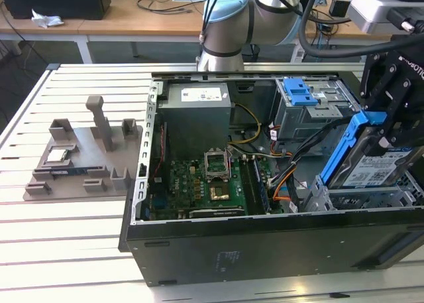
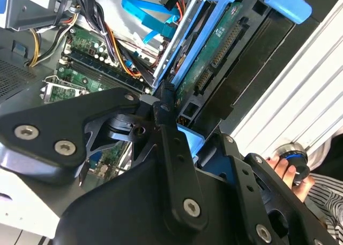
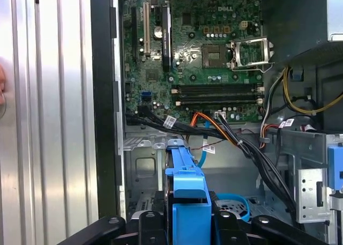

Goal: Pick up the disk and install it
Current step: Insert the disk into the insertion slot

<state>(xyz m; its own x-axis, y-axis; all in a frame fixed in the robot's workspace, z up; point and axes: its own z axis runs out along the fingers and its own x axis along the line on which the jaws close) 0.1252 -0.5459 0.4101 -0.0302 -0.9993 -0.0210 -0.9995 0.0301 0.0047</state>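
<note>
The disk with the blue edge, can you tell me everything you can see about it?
The disk is a flat silver metal rectangle with a white-and-blue label, edged by a blue plastic frame. In the second wrist view its underside shows a green circuit board with a row of connector pins. It is steeply tilted, its lower end down inside the open computer case at the exterior view's right, over a grey metal bay. The gripper holds it, jaws shut on the frame.

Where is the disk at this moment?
At the exterior view's right, the disk sits tilted in the gripper, over the right end of the open computer case, beside the grey drive cage.
</note>
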